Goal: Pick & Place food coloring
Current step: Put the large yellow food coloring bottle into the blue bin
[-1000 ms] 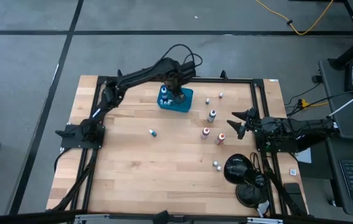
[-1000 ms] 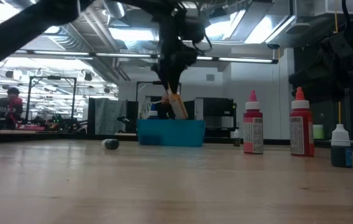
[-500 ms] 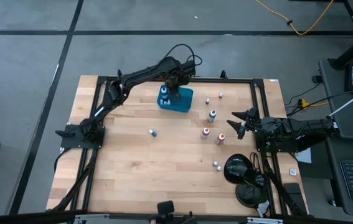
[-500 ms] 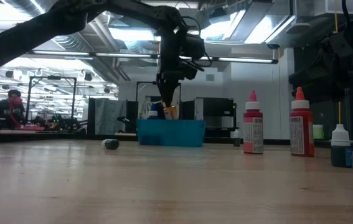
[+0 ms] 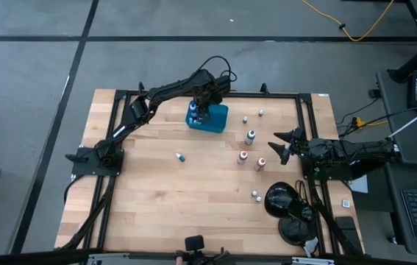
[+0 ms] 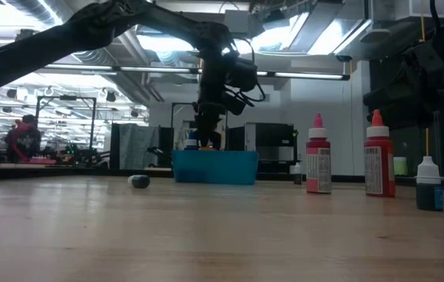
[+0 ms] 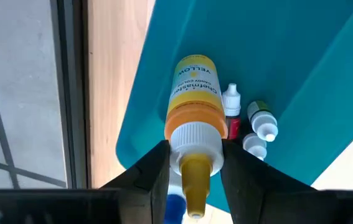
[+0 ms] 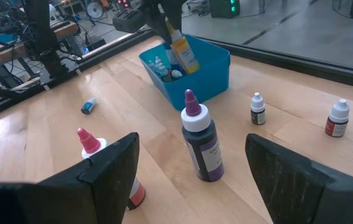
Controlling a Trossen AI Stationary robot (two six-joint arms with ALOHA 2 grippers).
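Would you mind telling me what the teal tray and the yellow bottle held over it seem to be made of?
Teal rounded tray: likely moulded plastic, with smooth, uniformly coloured walls and a soft sheen. Yellow-labelled bottle, gripped by the left gripper: probably squeezable plastic, with a ribbed white cap and a glossy printed label.

From overhead you look straight down on the whole counter [image 5: 157,191] and the floor around it. Your low camera sits at counter height, facing level across the wood into the room. The left wrist camera looks closely down into the teal tray [image 7: 269,56]. The right wrist camera faces across the counter from farther off, catching that same tray [image 8: 210,68], which all four views share.
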